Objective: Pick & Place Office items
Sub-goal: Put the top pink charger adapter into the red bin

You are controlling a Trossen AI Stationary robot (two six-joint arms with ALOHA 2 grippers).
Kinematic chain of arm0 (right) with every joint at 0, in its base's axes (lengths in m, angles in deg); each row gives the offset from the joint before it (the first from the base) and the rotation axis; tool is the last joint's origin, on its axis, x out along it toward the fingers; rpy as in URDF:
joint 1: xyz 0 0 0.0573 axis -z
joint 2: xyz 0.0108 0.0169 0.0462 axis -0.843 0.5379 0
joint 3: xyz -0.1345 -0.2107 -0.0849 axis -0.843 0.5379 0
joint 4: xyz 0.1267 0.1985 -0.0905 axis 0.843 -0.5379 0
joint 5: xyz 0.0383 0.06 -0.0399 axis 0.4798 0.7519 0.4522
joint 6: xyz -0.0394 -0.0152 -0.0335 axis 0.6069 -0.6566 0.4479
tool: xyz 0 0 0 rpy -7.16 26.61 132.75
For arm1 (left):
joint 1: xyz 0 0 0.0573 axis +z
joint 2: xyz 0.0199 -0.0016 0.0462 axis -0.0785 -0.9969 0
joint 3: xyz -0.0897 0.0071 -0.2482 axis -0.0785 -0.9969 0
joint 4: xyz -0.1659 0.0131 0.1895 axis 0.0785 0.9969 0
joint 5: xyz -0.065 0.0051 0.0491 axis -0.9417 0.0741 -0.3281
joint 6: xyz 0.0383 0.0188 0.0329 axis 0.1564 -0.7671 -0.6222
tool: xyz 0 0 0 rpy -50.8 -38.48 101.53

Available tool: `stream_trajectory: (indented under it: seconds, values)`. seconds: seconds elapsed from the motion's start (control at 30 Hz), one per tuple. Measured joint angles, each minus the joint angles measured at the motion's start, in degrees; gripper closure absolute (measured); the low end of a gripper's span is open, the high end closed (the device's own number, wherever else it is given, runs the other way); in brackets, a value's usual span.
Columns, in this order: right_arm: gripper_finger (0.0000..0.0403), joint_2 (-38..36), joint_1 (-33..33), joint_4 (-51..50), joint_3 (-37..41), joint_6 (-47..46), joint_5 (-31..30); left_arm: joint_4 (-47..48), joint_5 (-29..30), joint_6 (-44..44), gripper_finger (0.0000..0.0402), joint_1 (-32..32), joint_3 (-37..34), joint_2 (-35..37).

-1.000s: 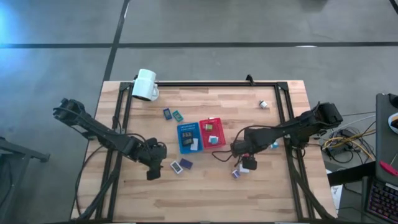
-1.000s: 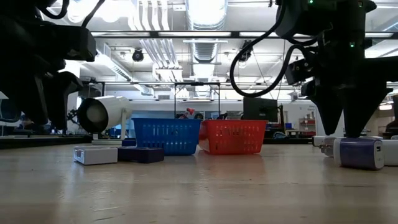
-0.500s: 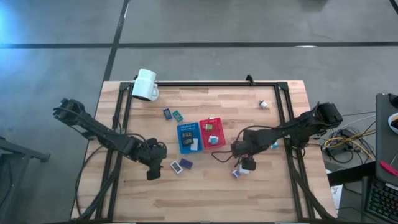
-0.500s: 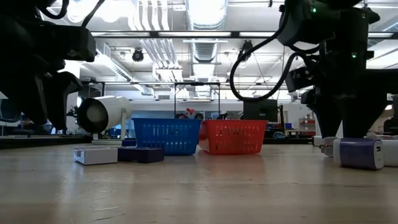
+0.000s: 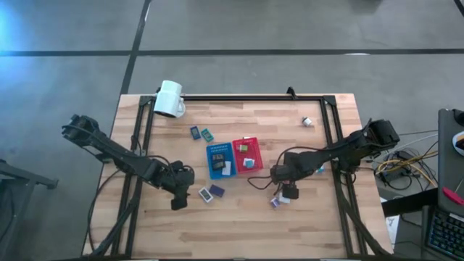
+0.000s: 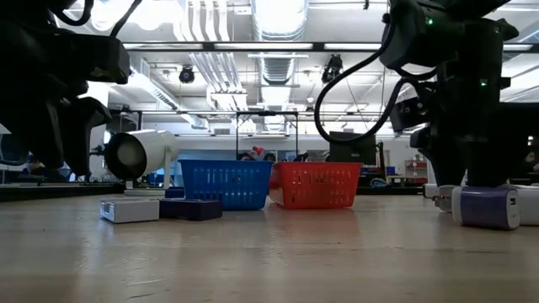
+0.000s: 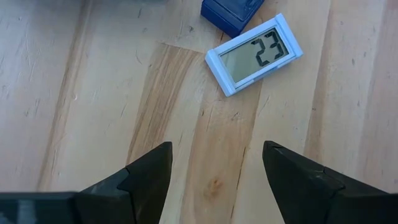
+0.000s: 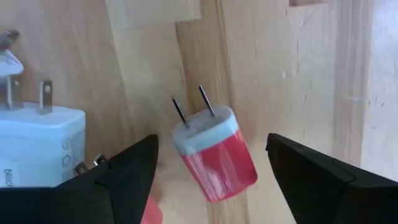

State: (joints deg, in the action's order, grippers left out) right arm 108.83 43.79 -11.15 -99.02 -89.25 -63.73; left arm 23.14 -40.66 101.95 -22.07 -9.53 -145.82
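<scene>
Plug point(image 8: 214, 152) between open right claw point(image 8: 211, 174)

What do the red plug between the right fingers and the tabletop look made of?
Red plug adapter: apparently glossy plastic, with highlights on its body, a pale cap and two thin metal-looking prongs. Tabletop: wood, with visible grain and plank seams; its finish looks matte.

Evenly lit from above in the high view, soft shadows only. Strong backlight in the low view from ceiling strip lights point(image 6: 278, 17), glare along the top, arms reduced to silhouettes. Blue flare at upper left of the high view.
</scene>
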Motion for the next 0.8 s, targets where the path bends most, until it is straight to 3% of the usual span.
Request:
stream_trajectory:
  seconds: [0.27,0.57,0.8]
  values:
    - [0.0165,0.00,-0.02,0.68,0.00,0.40,1.50,0.00,0.00,0.02,0.0149,0.00,0.00,0.00]
    - [0.0283,-0.09,-0.04,0.99,0.32,0.65,2.44,0.02,-0.20,0.44,0.0149,0.00,0.00,0.00]
    - [0.0284,-0.09,-0.09,4.62,0.37,1.86,0.51,0.28,-0.20,0.44,0.0149,0.01,0.00,0.00]
